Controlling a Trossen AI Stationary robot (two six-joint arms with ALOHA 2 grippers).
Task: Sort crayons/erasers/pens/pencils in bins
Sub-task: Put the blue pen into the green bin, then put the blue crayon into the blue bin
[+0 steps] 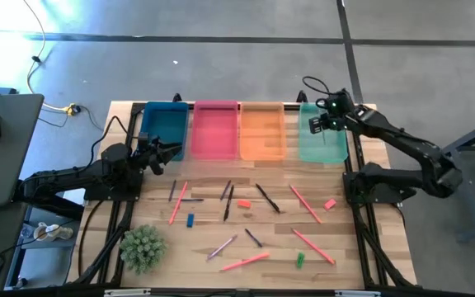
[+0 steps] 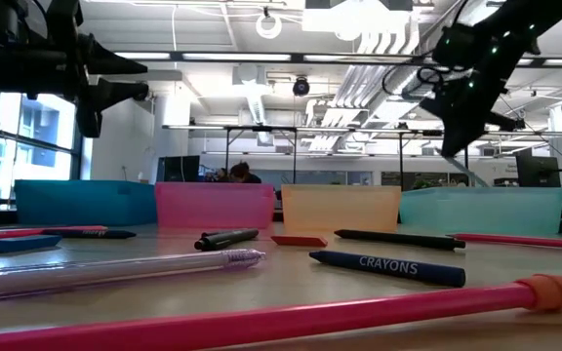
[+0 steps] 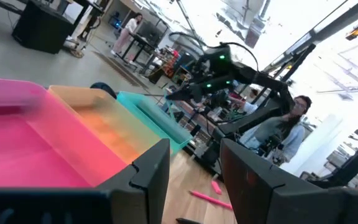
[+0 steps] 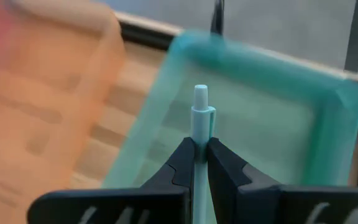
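A: Where is the pen [image 4: 200, 124]?

B: I see it pinched upright in my right claw [image 4: 199, 157], upper right of frame, directly above the teal bin [image 1: 323, 148].

A: Left claw [image 3: 194, 167]?

B: Spread, empty.

The pale pen [image 4: 200, 118] pinched in the right hand [image 4: 196, 163] shows only its capped upper part past the fingertips; the rest runs down between the fingers and off the picture's edge. Beyond that hand the teal-green bin [image 4: 328, 118] and the orange bin [image 4: 48, 93] are smeared, their rims soft. In the high view the pen is too small to make out at the right hand [image 1: 318, 124]. In the left wrist view, the left hand [image 3: 194, 180] is cut off at the picture's lower edge, and its fingers hide the tabletop behind them. The pink bin [image 3: 17, 130] beside that hand is blurred and cut off.
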